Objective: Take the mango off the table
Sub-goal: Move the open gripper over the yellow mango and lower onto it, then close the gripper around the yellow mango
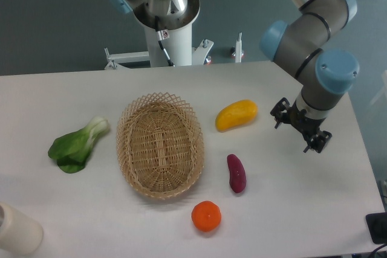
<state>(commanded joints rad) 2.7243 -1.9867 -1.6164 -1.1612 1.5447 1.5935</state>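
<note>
Your gripper (300, 129) hangs at right of center, fingers spread and holding nothing. You'll see the mango (236, 115) lying on the table (284, 203) just left of it, apart, beside the basket (159, 145).

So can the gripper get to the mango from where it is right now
Probably yes. The gripper hangs to the right of the mango, with only bare table between them. The sweet potato and basket lie off that path.

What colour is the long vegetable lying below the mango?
Dark purple sweet potato, clearest in the fixed camera view.
</note>
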